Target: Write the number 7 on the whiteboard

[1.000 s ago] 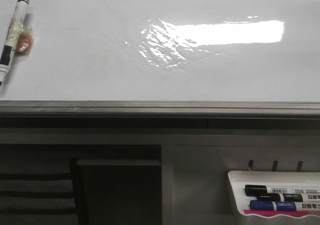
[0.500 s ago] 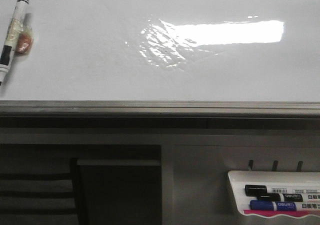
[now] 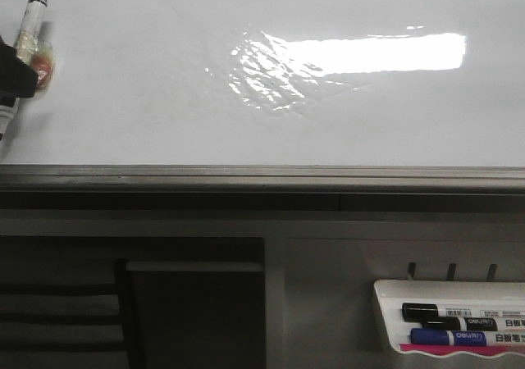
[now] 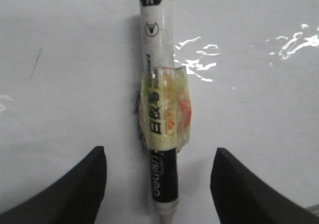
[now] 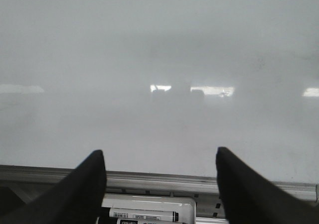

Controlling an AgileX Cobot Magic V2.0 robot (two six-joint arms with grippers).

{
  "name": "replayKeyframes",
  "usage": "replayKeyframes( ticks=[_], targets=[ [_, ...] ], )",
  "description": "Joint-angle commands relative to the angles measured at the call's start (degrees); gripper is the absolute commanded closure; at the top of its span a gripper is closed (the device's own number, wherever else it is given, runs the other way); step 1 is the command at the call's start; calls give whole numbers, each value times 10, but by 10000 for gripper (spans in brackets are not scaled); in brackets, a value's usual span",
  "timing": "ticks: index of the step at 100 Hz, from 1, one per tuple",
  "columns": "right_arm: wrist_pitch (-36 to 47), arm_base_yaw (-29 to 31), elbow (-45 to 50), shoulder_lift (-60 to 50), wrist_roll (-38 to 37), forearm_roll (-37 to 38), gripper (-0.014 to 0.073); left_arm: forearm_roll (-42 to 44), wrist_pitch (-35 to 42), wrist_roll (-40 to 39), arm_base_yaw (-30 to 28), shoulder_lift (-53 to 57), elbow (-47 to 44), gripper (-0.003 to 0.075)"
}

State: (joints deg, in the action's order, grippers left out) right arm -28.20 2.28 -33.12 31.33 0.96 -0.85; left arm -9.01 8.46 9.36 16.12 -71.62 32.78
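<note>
Overhead, glossy whiteboard [image 3: 164,98] with bright glare, grey rail [image 3: 262,176] below.

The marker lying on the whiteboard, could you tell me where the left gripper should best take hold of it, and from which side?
Grip the marker at its taped middle band, from directly above the whiteboard. It lies flat, and the open left gripper already straddles the barrel, one finger on each side. Closing across the barrel's width looks safest; the tape probably adds friction.
</note>
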Motion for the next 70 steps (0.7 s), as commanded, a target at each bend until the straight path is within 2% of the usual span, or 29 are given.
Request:
replayKeyframes(
  ticks=[1,19,48,62,70],
  targets=[
    [44,3,-19,6,6,-2,166,-6,73,1,5,-10,18,336],
    [44,3,-19,6,6,-2,166,-6,85,1,6,-36,18,415],
    [44,3,-19,6,6,-2,166,-6,83,1,6,-36,18,665],
    [44,3,-19,6,6,-2,166,-6,67,1,6,-36,18,739],
    [46,3,-19,6,6,-2,166,-6,43,1,6,-34,18,741]
  ],
)
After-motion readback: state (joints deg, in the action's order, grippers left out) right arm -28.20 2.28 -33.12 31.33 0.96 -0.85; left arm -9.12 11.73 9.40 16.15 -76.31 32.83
